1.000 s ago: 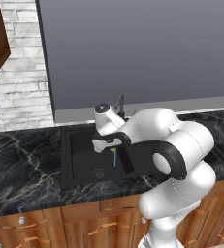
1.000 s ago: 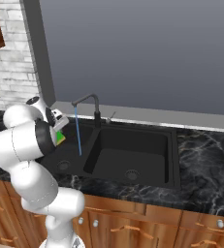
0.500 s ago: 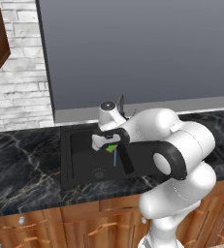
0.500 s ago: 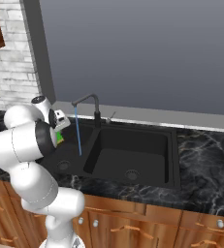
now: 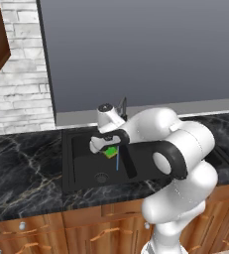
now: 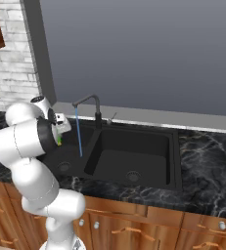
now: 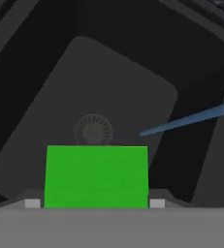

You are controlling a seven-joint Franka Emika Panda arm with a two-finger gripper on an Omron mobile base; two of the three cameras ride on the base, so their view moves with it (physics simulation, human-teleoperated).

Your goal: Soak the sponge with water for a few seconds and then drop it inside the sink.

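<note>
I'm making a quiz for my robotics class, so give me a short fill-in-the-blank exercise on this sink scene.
1. The end effector holds a green ____ over the sink.
2. The stream of water falls from the ____.
3. The sink has ____ basins.
4. In the hand view, a round ____ lies just beyond the held item.

Missing words: sponge; faucet; two; drain
</note>
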